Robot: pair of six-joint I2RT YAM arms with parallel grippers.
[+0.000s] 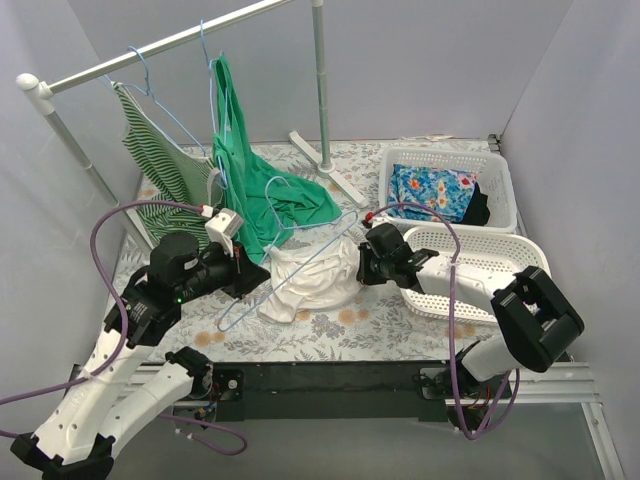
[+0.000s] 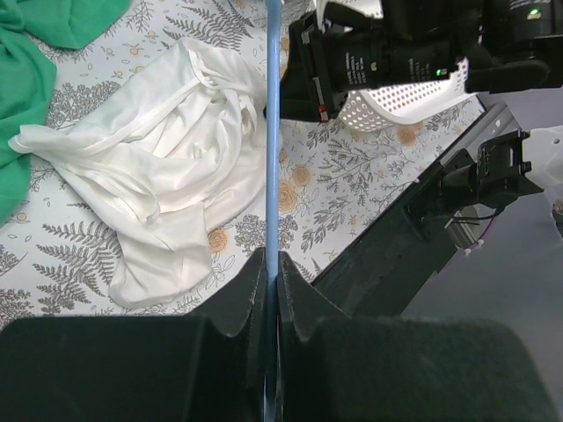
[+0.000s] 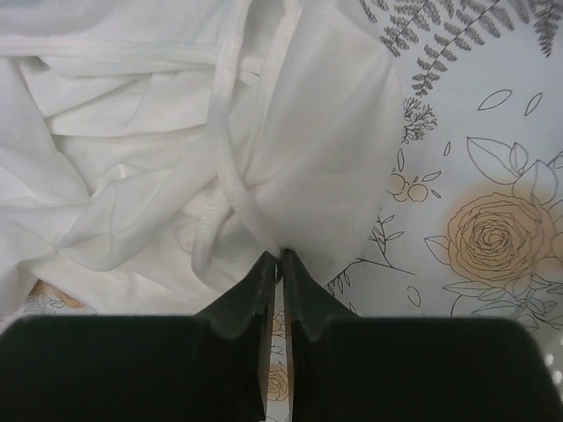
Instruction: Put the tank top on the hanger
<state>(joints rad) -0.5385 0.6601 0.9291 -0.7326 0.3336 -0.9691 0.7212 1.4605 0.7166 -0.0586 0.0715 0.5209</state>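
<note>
- Your left fingers (image 2: pixel 271 264) are squeezed shut on the thin blue wire of the hanger (image 2: pixel 272 132). The wire runs straight away from them.
- Your right fingers (image 3: pixel 280 259) are pinched shut too. They hold a bit of the white tank top (image 3: pixel 132 132) at its edge, right by a strap seam.
- Between the two arms, the tank top lies in a crumpled heap on the flowery counter (image 1: pixel 330 330).
- From above, the hanger's long bar slants across the heap, from near left to far right. Its far end points toward the right fingers.
- The next move is probably to slide that far end into the opening by the pinched edge. The left arm has the hanger, so it does the pushing. The right arm is nearer the cloth, so it keeps the cloth open.
- Farther back, a green garment (image 1: pixel 240 180) hangs down onto the counter just beside the tank top.
- Beside it, a striped top (image 1: pixel 165 165) hangs on the rail (image 1: pixel 150 50).
</note>
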